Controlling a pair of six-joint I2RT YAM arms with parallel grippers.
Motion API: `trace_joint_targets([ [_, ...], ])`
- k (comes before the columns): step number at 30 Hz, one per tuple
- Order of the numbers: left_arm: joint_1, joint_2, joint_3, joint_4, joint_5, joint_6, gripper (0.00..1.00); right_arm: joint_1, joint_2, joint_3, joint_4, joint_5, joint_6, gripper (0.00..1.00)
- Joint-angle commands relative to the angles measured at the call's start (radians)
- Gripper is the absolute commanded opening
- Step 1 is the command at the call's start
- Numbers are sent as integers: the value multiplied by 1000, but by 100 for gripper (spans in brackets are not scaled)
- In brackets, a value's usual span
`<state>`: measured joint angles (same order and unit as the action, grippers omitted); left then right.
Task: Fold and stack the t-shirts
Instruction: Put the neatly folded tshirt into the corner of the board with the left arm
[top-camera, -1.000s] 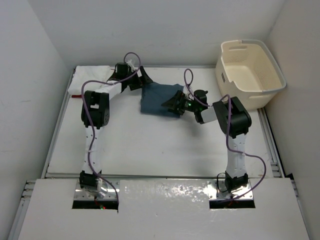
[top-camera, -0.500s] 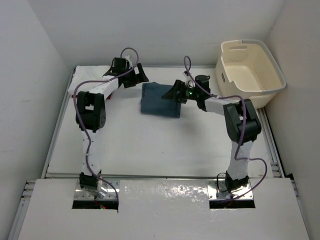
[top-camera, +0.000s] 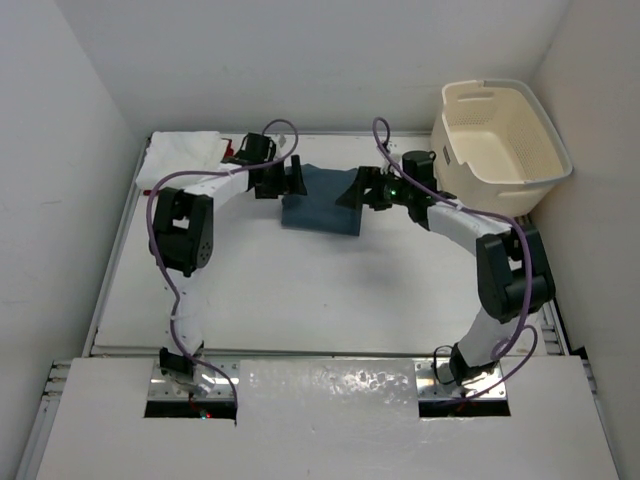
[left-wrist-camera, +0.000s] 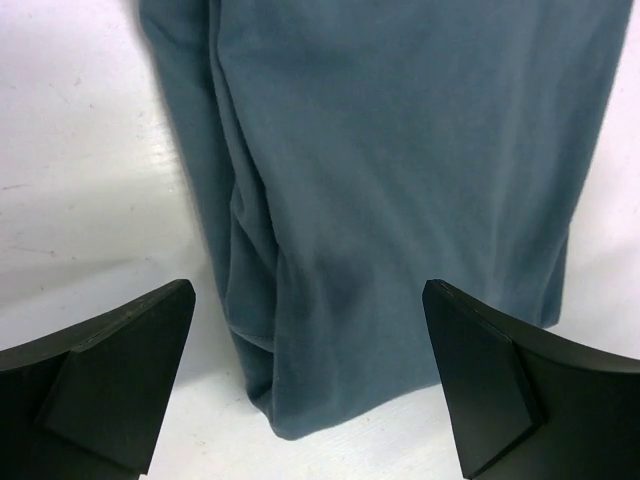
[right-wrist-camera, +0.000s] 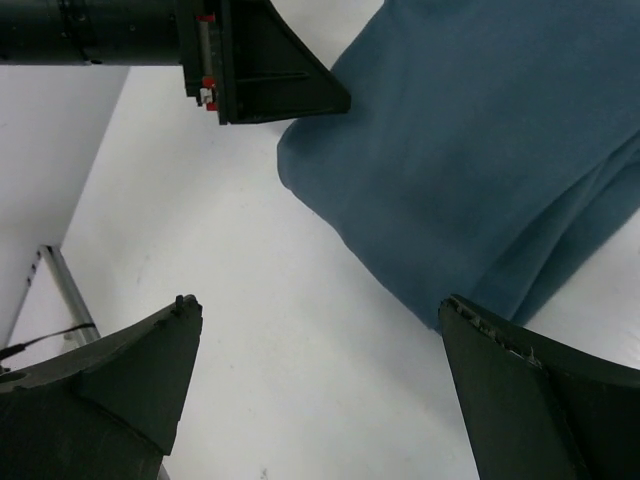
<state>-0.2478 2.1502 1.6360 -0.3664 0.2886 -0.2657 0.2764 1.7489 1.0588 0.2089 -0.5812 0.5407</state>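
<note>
A dark teal-blue t-shirt (top-camera: 320, 203) lies folded in a flat rectangle at the back middle of the table. My left gripper (top-camera: 293, 180) is at its left edge, open; in the left wrist view the t-shirt's corner (left-wrist-camera: 400, 180) lies between the two spread fingers of this gripper (left-wrist-camera: 309, 295), which do not grip it. My right gripper (top-camera: 358, 190) is at the t-shirt's right edge, also open; in the right wrist view it (right-wrist-camera: 320, 305) frames bare table, with the t-shirt (right-wrist-camera: 480, 150) just beyond and the left gripper (right-wrist-camera: 265, 70) opposite. A folded white t-shirt (top-camera: 183, 152) lies at the back left corner.
A cream plastic laundry basket (top-camera: 500, 140) stands at the back right corner, close behind the right arm's forearm. White walls enclose the table on the left, back and right. Purple cables loop over both arms.
The left gripper swung from behind the teal-blue t-shirt's back left corner down to its left edge. The right arm stretched out and its gripper moved back along the right edge.
</note>
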Motion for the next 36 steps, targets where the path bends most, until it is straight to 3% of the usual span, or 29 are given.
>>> trace_joint_targets([
  [1, -11, 23, 22, 1, -20, 26, 97, -6, -75, -5, -54, 41, -85, 99],
  [10, -59, 105, 47, -28, -14, 25, 84, -16, -114, -19, -77, 75, -123, 99],
  [15, -74, 140, 62, -8, 18, 7, 72, -20, -123, -28, -72, 77, -124, 99],
  [21, -74, 155, 54, 27, -6, -24, 42, -25, -140, -42, -75, 76, -128, 99],
  [25, -74, 174, 76, 35, 0, -30, 13, -26, -163, -52, -86, 78, -137, 99],
  [28, -73, 177, 93, 41, -18, -9, 0, -28, -176, -63, -108, 87, -150, 99],
  [31, -73, 166, 126, 11, -68, 49, 0, -29, -198, -74, -129, 106, -179, 99],
  [36, -73, 48, 122, 3, -264, 200, 0, -29, -238, -88, -172, 150, -223, 99],
])
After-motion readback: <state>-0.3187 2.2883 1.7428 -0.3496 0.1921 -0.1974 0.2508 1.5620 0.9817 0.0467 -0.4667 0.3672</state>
